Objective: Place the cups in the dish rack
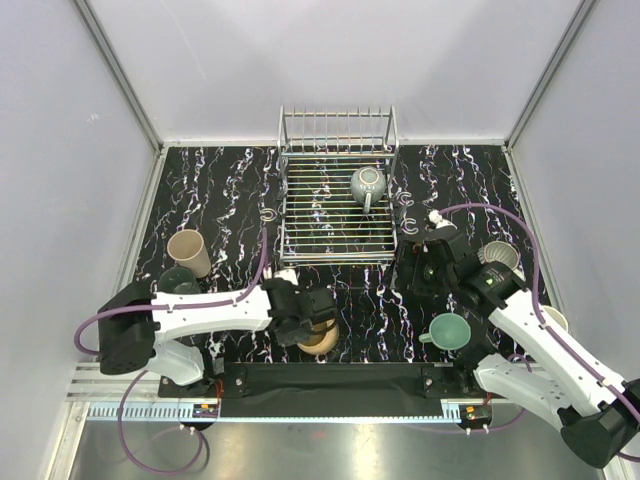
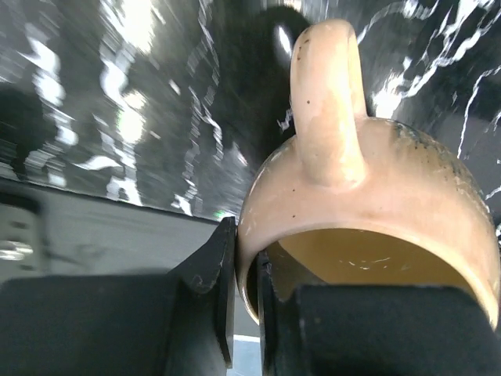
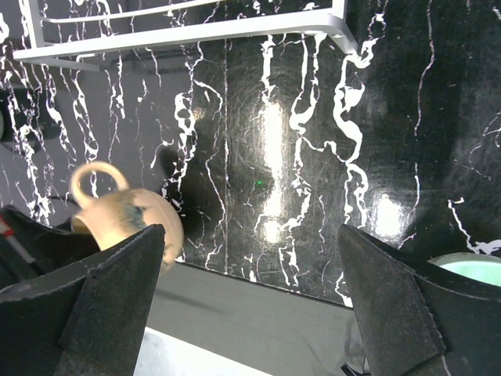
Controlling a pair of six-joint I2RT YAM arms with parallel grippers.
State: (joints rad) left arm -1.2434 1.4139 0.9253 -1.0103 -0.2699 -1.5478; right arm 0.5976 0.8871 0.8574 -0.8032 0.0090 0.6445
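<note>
Tan glazed ceramic mug (image 2: 376, 196) has its rim clamped in the left jaws, I'm guessing for an easy lift; right jaws gape apart, empty.

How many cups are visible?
7: green mug in rack; beige cup, dark cup left; tan mug in left end effector; teal cup, grey cup, white cup right. Others may hide.

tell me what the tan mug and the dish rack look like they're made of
Tan mug: probably glazed ceramic; glossy surface, dark speckles, thick rounded handle. Dish rack: metal wire, seemingly; thin straight silver rods in a grid, bright sheen. Plated or stainless, cannot tell.
</note>
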